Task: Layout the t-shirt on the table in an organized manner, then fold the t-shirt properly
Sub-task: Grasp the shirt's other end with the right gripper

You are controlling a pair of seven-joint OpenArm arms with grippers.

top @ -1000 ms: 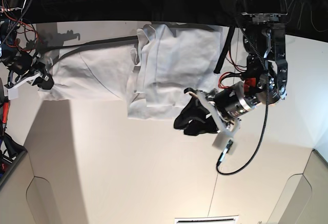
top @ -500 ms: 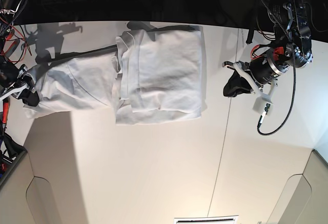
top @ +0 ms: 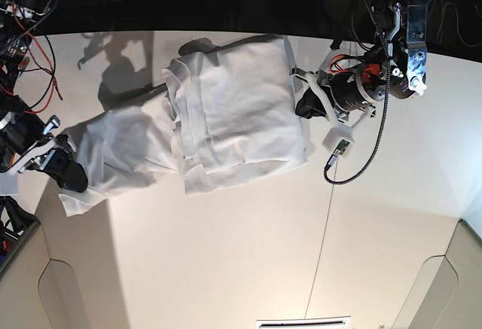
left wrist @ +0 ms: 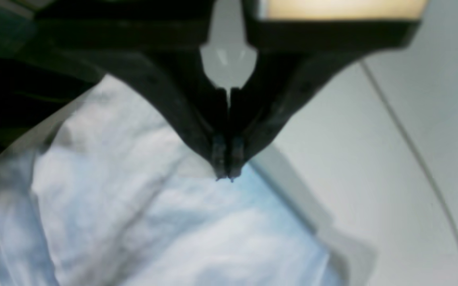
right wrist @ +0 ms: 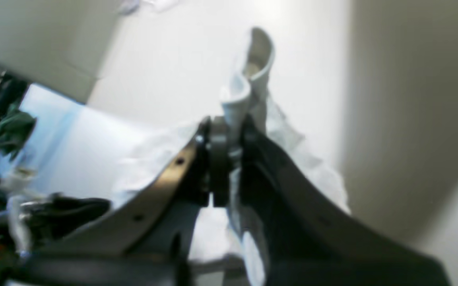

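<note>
The t-shirt [top: 226,111] is lying across the far half of the desk [top: 226,254], its folded body sitting around twelve o'clock in the base view and a flatter part trailing out toward nine o'clock. The base view is showing the whole spread, which neither wrist camera is giving. The left claw [top: 307,105] is sitting at the cloth's two o'clock edge. In the left wrist view that claw [left wrist: 226,174] is clenched, its two dark tips pressed together with nothing between them, hovering over white fabric [left wrist: 165,222] with bare desk [left wrist: 372,167] and a thin dark seam [left wrist: 412,151] running off at three o'clock. The right claw [top: 66,172] is sitting at the nine o'clock end of the shirt. The right wrist view is showing what the base view is not: the claw [right wrist: 229,155] is grasping a bunched fold of the shirt [right wrist: 249,79], which is sticking up past the tips toward twelve o'clock. Both wrist pictures are blurred, so stitching and hems are hard to make out. From the base view alone, whether the left claw is touching the cloth is impossible to tell.
</note>
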